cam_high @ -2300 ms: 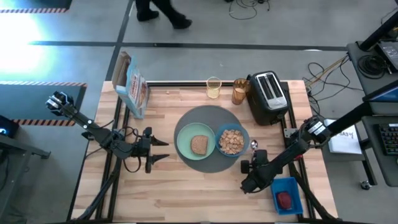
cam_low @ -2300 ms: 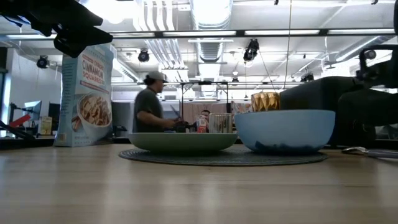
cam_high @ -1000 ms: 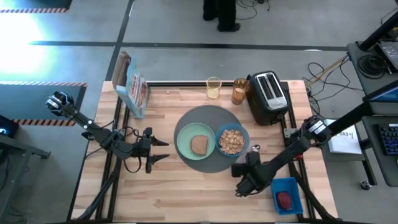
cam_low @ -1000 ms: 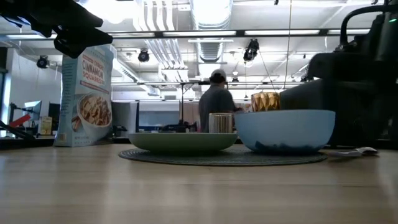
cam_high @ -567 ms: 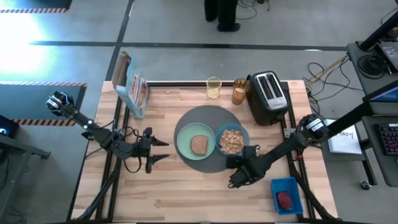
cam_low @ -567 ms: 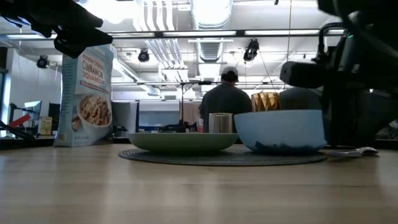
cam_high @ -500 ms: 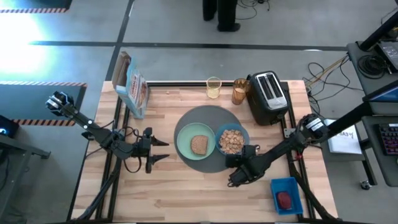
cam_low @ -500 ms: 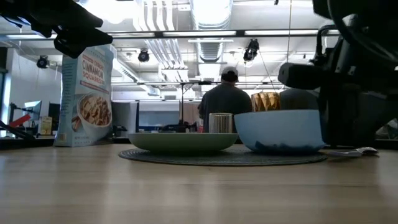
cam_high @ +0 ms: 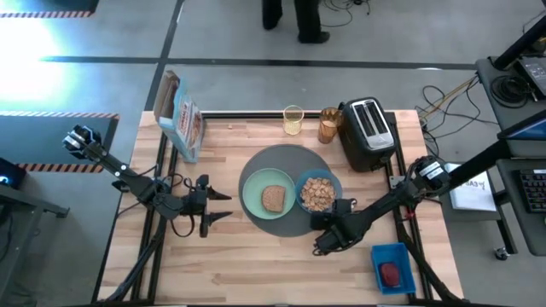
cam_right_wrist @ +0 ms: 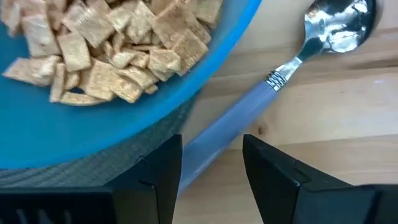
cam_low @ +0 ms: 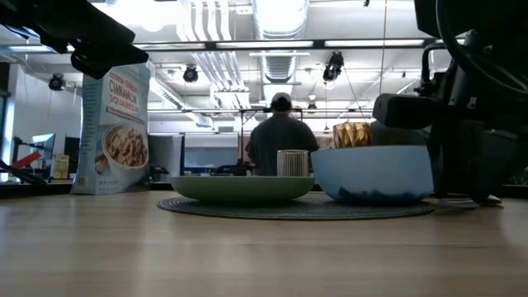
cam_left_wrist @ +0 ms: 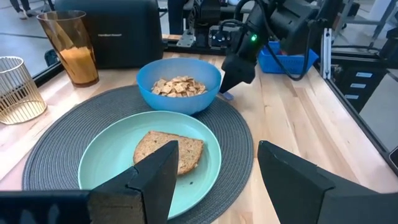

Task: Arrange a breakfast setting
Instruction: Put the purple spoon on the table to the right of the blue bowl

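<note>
Wooden worktop (cam_high: 256,264), slatted, in an open workshop; near edge: blue bin (cam_high: 393,266) holding a small red food piece (cam_high: 390,274), presumably awaiting use; right pincer (cam_right_wrist: 210,163) low over a spoon (cam_right_wrist: 297,56) lying just beside the bowl, fingers parted astride its pale handle, not gripping, likely to lift or straighten it; left pincer (cam_left_wrist: 214,177) open, empty, parked beside the mat; centre: round dark-grey mat (cam_high: 287,189) carrying pale green plate (cam_high: 258,198) with brown toast slice (cam_high: 273,198), and blue bowl (cam_high: 319,193) of cereal squares (cam_right_wrist: 112,50); far edge: amber glass (cam_high: 329,125), clear glass (cam_high: 293,119), black toaster (cam_high: 368,132), cereal box (cam_high: 181,115); beyond, a person (cam_low: 279,142) standing.
</note>
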Robot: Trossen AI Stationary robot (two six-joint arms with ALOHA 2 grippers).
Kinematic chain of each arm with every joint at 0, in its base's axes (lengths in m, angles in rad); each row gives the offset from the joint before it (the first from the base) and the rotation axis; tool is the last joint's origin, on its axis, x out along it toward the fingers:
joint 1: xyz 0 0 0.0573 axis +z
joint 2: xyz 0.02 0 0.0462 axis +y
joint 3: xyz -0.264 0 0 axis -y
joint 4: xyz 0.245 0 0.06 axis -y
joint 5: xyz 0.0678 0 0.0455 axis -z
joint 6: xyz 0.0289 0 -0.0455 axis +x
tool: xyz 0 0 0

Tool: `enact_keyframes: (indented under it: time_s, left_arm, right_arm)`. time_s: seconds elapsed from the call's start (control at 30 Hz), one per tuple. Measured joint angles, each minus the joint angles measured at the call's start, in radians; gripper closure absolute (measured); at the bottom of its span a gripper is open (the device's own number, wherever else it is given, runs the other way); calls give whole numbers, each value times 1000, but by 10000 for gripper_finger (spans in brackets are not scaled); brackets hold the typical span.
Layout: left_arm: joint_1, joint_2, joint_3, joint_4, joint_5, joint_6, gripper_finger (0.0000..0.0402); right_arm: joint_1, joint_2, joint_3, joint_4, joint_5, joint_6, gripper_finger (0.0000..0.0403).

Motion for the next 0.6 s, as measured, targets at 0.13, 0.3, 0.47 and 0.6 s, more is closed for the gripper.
enact_keyframes:
  time_s: [0.13,0.3,0.47,0.6]
  left_arm:
    - [0,0,0,0,0,0,196]
    - [0,0,0,0,0,0,196]
    - [0,0,0,0,0,0,196]
    - [0,0,0,-2,0,0,196]
  right_arm:
    - [1,0,-7,0,-24,-8,246]
    - [12,0,-16,0,-51,2,248]
    - [21,0,-20,-2,-106,-66,250]
    - [28,0,-20,-3,-145,-143,250]
